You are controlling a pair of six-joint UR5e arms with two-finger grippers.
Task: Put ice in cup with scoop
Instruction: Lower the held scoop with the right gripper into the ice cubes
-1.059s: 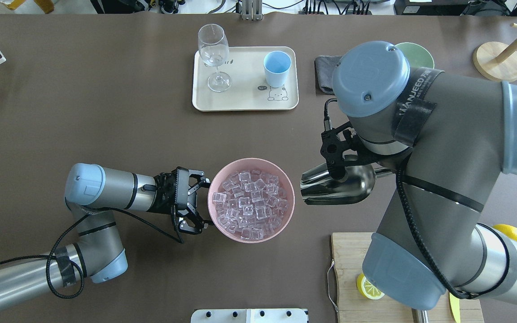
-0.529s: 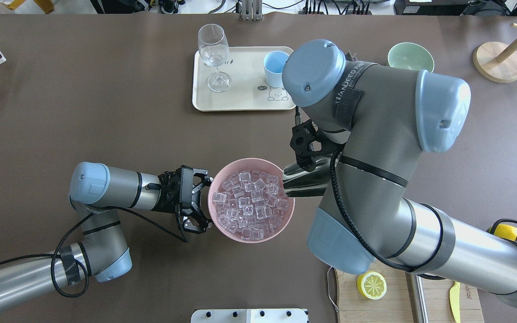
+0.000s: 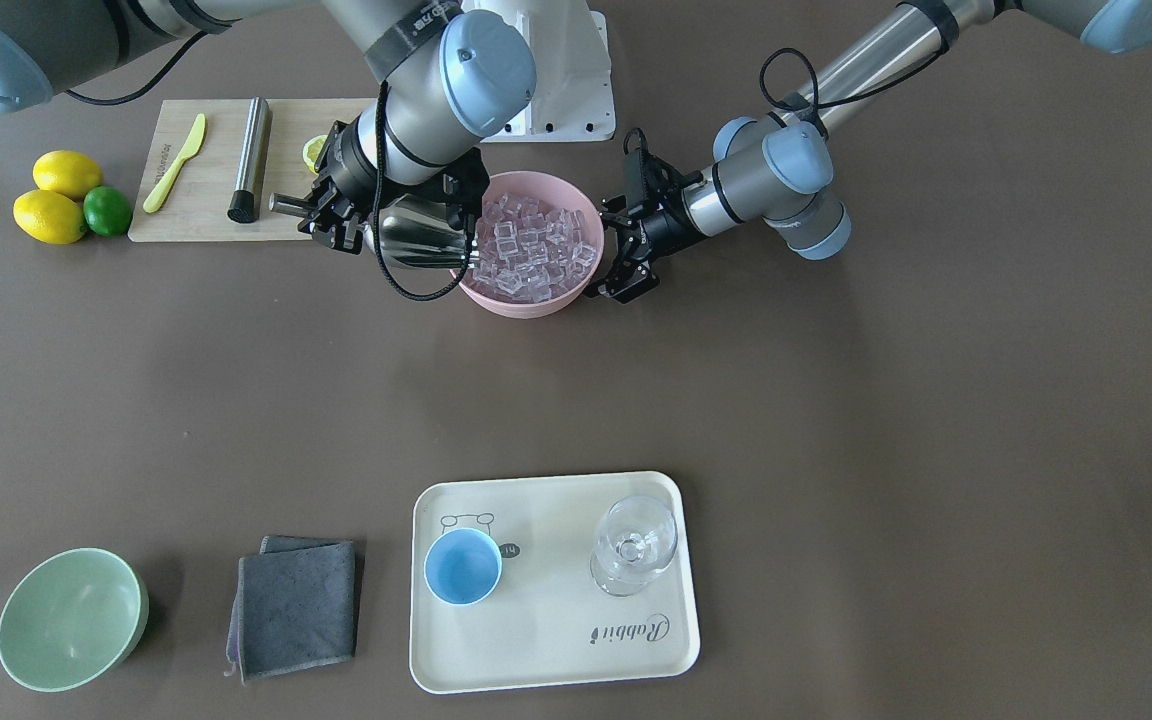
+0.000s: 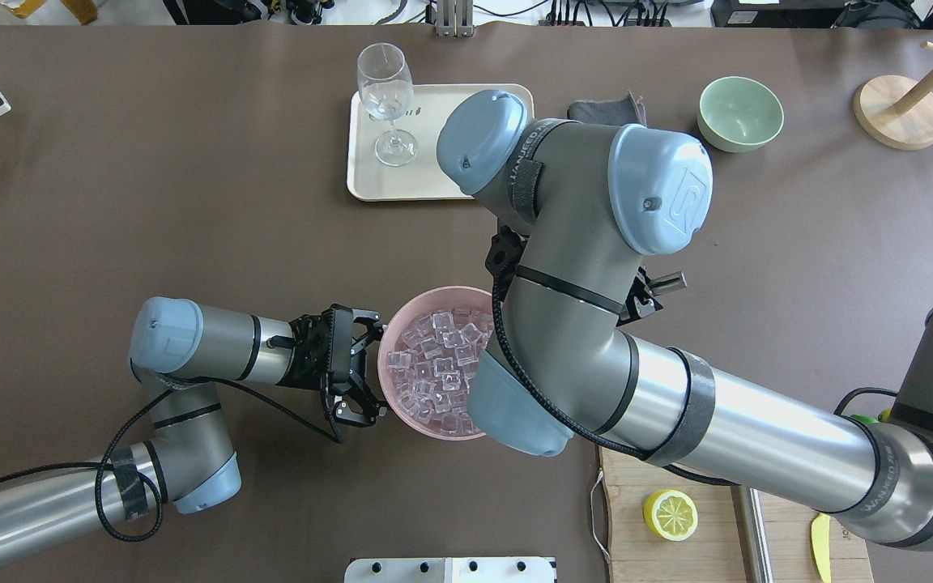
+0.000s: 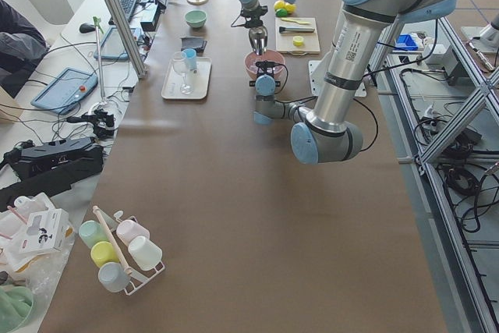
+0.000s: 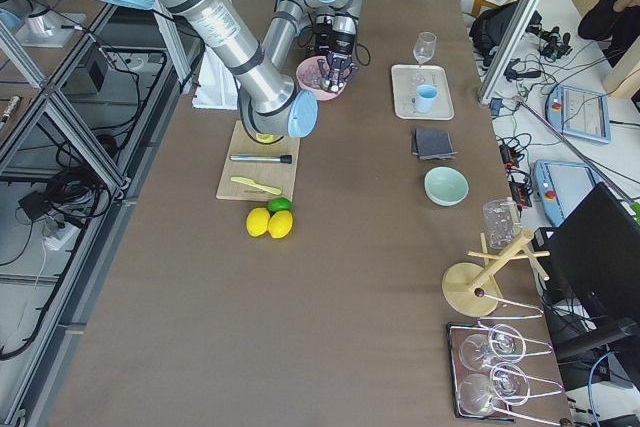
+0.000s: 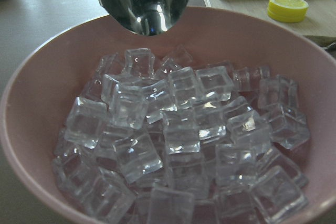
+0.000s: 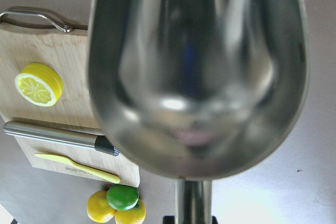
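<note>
Upper centre: right gripper (image 3: 324, 213) clamps the empty scoop (image 3: 423, 240) over the ice (image 3: 524, 246), left gripper (image 3: 610, 252) splayed beside the bowl (image 3: 526, 308); loading step, next dig under cubes.

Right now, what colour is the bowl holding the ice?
Pink bowl; best seen in the left wrist view.

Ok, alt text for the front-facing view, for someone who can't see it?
The right hand holds a scoop by its handle, its mouth at the rim of a pink bowl of ice cubes, while the open left hand sits at the bowl's opposite side. Nearer the camera, an empty blue cup and a wine glass stand on a cream tray.
</note>
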